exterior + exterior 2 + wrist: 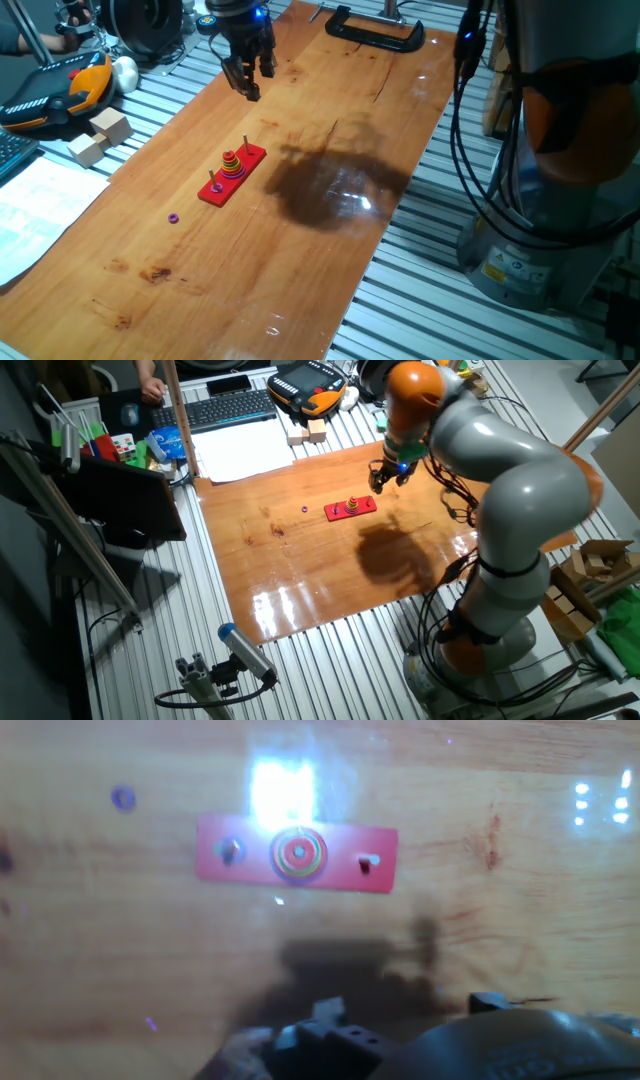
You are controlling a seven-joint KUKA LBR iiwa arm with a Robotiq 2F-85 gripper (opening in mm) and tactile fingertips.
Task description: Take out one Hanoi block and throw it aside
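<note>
There was one robot arm [500, 490] over one wooden table [330, 250]. Its gripper [247, 78] hung in the air above the far part of the table, with nothing in it. Its fingers pointed down and sat apart.

One red base [231, 177] lay flat on the wood. It had three thin pegs. The middle peg held one stack of rings [231, 164], in bright colours, big ones low and small ones high. The rings were too small to count. One end peg held one small purple ring, and the other was bare.

One small purple ring [174, 217] lay by itself on the table, near the red base but not touching it. In the hand view the red base [297, 852] showed from above, with the stack [298, 852] like a round target in the middle, and the purple ring [123, 796] off to the upper left.

Two wooden blocks [100, 137] sat off the table edge, beside one orange and black control box [60, 88]. One black clamp [375, 32] gripped the far end of the table. One keyboard [220, 407] lay behind.
</note>
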